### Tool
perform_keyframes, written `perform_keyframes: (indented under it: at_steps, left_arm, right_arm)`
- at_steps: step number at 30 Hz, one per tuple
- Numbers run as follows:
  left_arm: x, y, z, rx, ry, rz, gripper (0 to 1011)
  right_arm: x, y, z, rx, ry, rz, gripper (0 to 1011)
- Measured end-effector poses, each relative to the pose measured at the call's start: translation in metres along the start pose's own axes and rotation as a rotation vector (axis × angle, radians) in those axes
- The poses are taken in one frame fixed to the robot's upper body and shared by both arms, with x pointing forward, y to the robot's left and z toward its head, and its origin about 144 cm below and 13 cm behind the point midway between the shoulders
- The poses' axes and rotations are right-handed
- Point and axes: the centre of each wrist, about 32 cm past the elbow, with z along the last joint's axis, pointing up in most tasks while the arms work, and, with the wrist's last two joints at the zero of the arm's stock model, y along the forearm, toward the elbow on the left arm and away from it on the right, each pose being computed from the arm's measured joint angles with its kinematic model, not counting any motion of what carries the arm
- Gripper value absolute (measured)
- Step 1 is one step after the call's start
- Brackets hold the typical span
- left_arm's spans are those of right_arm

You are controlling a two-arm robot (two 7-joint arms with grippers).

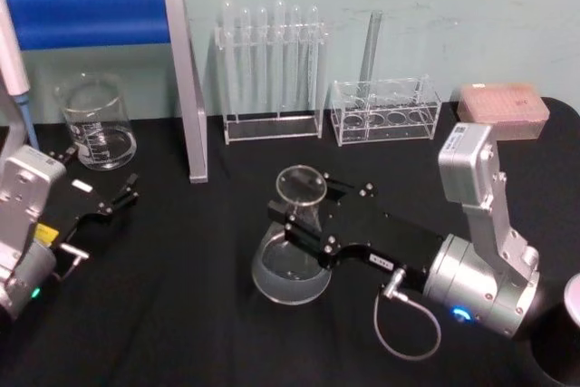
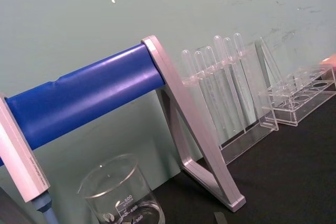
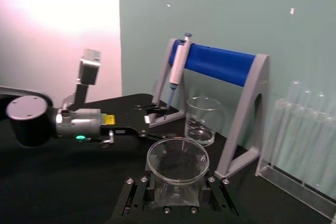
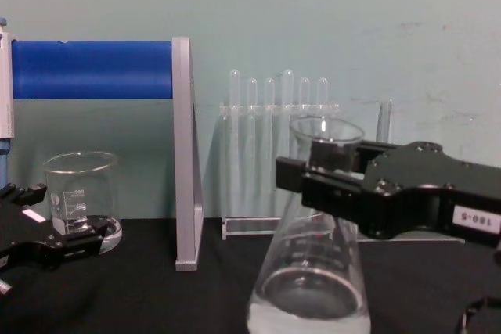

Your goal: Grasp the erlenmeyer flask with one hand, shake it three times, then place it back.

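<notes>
Watching the feeds, I have the right hand point(image 1: 304, 224) reaching in from the right with its 2 jaws closed on the narrow neck of the flask point(image 1: 288, 271), just under the flared lip. The flask is held up over the middle of the black tabletop point(image 1: 181, 305). From the chest view its wide base looks to be lifted well clear of it. The left hand point(image 1: 98, 189) is parked at the left with its fingers spread and nothing between them, just in front of the beaker point(image 1: 98, 124). My main worry is the grip. Smooth glass on a tapering neck gives the jaws little to bite on, so a sharp shake could let the flask slide down or twist until only the lip catches it. Squeezing harder to prevent that could crack the neck. A wide swing is the other risk, since the rack of test tubes point(image 1: 270, 70) and the grey leg of the blue-barred stand point(image 1: 193, 88) are both behind it. For the return, a tilted base would rock or tip when the jaws part, so I would want it flat on the tabletop before I let go.
</notes>
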Motion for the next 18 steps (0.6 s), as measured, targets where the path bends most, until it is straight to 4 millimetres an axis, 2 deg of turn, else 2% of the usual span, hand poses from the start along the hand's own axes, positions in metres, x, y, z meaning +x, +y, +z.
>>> perform_keyframes:
  at_steps: [18]
  left_arm:
    - [0.000,0.000,0.000,0.000,0.000,0.000,1001]
  right_arm:
    - [0.039,-0.001,-0.002,-0.002,-0.022,-0.240,450]
